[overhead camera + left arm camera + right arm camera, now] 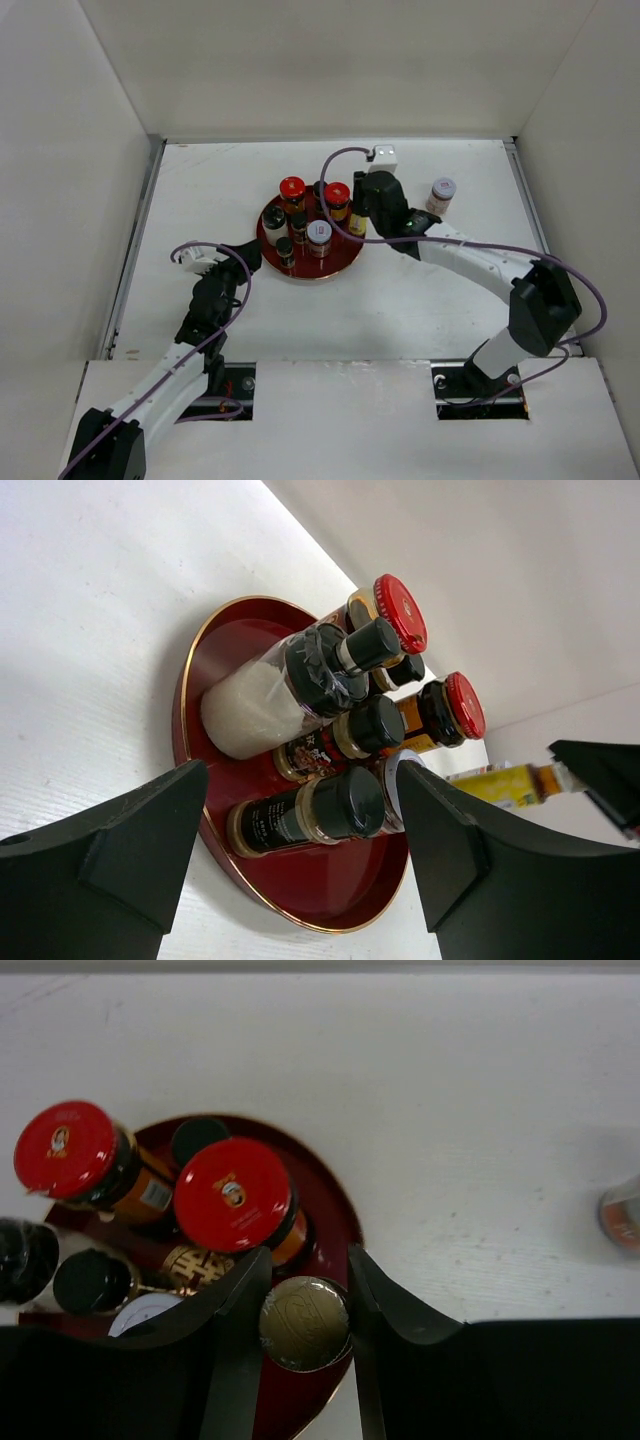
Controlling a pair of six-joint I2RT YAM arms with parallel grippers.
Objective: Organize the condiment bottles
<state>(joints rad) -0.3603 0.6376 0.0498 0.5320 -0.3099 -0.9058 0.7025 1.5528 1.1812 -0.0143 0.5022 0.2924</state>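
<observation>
The round red tray (336,263) holds several condiment bottles: two red-lidded amber jars (292,188) (337,193), a white bottle (274,223), a pale-lidded jar (319,234) and small dark black-capped ones (285,249). My right gripper (305,1285) is shut on the gold cap of the slim yellow bottle (305,1322), upright over the tray's right edge; it also shows in the top view (357,223). My left gripper (300,790) is open and empty at the tray's left edge, a dark bottle (300,815) in front of it.
A second pale-lidded jar (441,194) stands alone on the white table right of the tray, also in the right wrist view (622,1215). White walls close the table on three sides. Purple cables loop over both arms.
</observation>
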